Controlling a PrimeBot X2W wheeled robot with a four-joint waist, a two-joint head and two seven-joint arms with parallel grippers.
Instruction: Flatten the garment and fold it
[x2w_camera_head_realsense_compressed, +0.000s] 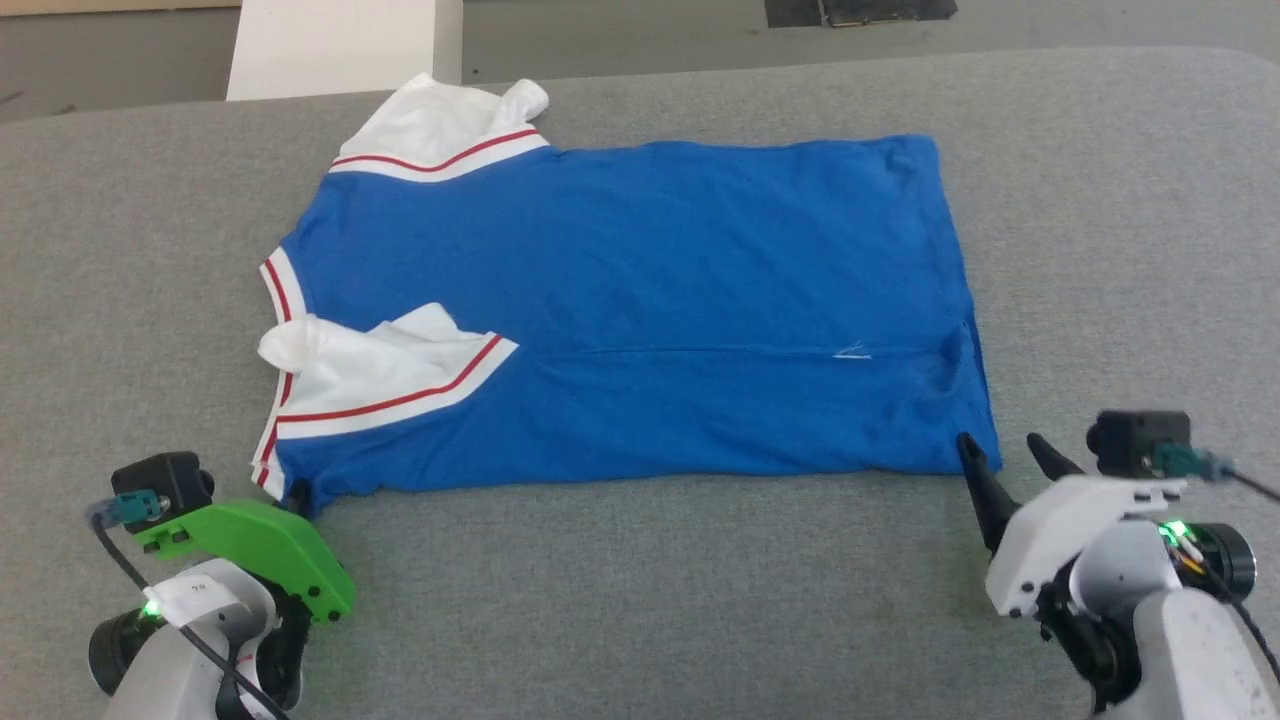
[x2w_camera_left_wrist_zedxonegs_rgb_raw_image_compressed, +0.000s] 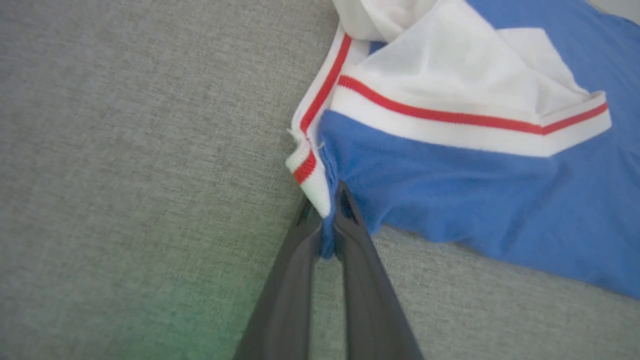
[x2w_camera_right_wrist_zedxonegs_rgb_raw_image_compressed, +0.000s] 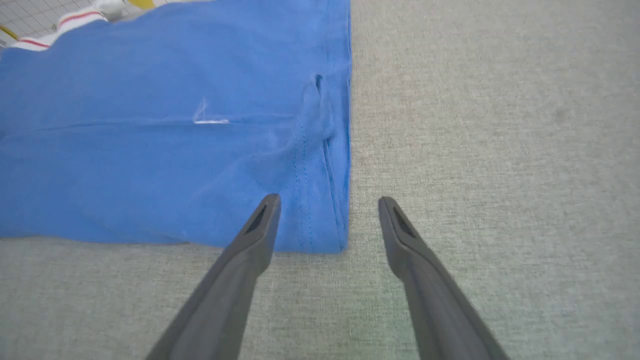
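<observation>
Head view: one garment (x2w_camera_head_realsense_compressed: 640, 300), two hands (left (x2w_camera_left_wrist_zedxonegs_rgb_raw_image_compressed: 327, 220) apparently pinching it).

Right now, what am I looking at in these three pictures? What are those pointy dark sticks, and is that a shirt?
This is a robot with two arms. The wide picture comes from a camera on its head, looking down at a grey cloth-covered surface. The other two come from small cameras on its wrists. The dark sticks are its fingers. Yes, that is a shirt: a bright blue soft T-shirt with white sleeves and red-striped trim, lying spread out, its near edge already folded over. The left gripper has pinched the shirt's near corner by the collar trim. The right gripper is open, one finger over the shirt's other near corner, holding nothing yet.
</observation>
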